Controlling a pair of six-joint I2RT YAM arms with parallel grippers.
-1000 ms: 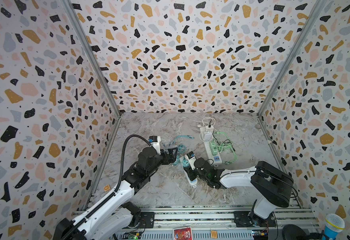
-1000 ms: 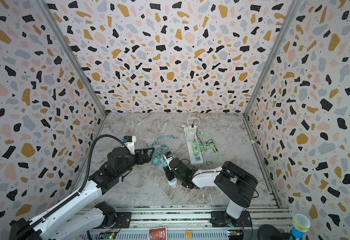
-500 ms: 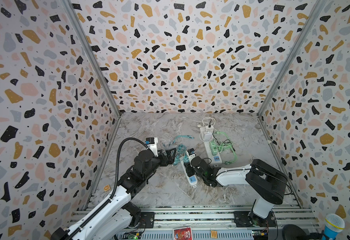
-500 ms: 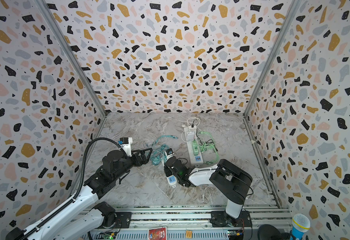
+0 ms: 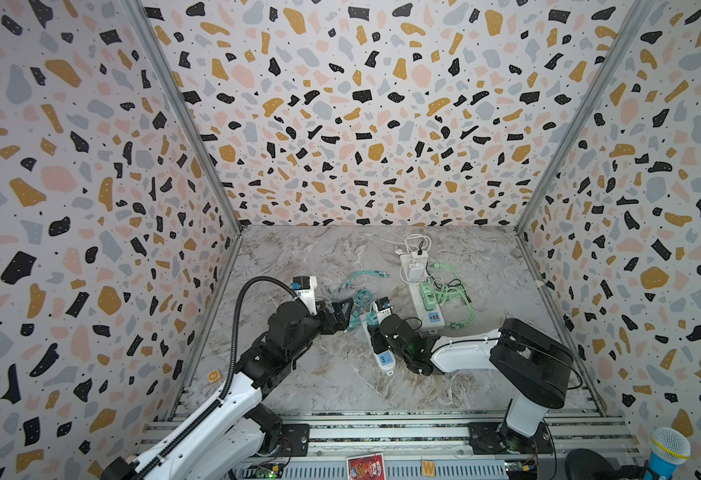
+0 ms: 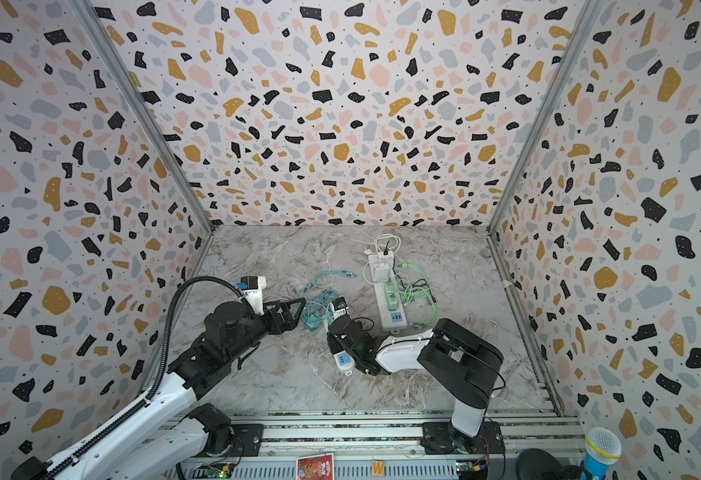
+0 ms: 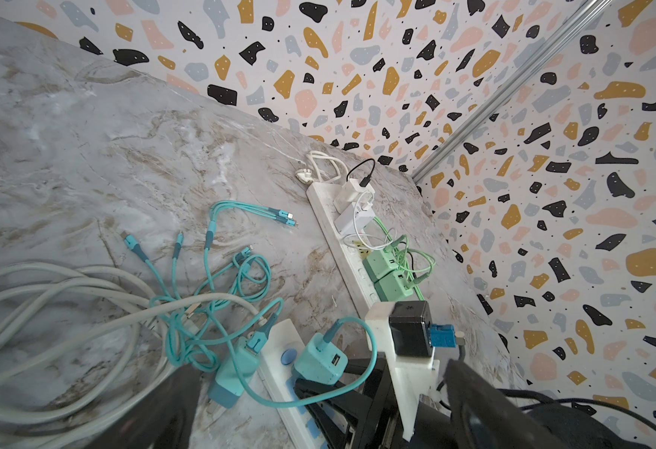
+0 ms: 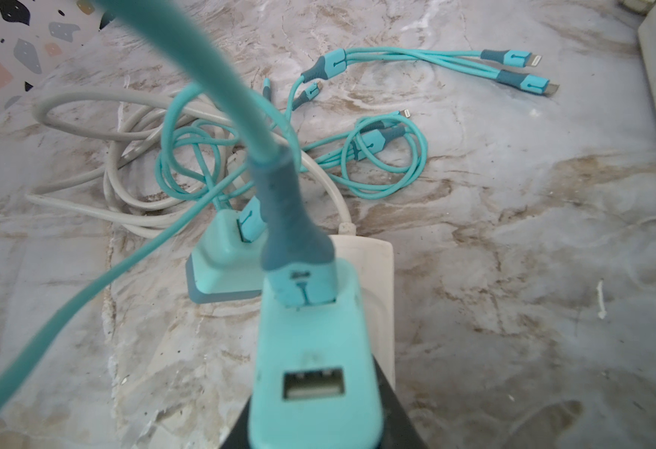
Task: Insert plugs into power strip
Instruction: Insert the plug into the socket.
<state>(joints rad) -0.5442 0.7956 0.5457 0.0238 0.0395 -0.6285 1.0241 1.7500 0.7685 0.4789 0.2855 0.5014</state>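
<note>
In both top views the left gripper [image 5: 340, 309] hung with its jaws spread wide and empty, just beside a tangle of thin teal cables [image 5: 360, 300]. The right gripper [image 5: 376, 337], clenched, sat low over the near white power strip with blue sockets [image 5: 383, 358]. What it held was hidden under the wrist there. Farther back lay a longer white power strip [image 6: 385, 299].

In the left wrist view the held teal boxy charger plug [image 7: 320, 359] stood upright on the near strip's end, just beside a round blue button [image 7: 288, 355]. Whether its prongs had entered a socket could not be told. A second teal plug [image 7: 235, 373] lay tipped on the grey marble tabletop [image 7: 85, 136] against that strip's side, not inserted. There was no true container, and only sockets did the holding. The longer strip carried two white chargers [image 7: 351, 210] and two mint green plugs [image 7: 386, 272], each pair seated side by side.

In the right wrist view the jaws grasped the held plug by its flat sides, low down, with a spare USB port facing the camera. Its cable rose from the top. The plug looked light, rigid and smooth, so probably slippery. The flat sides, clear of the cable boot, seemed the best place to hold it. The soft cable would likely tug sideways, and the light strip might slide under a push.
</note>
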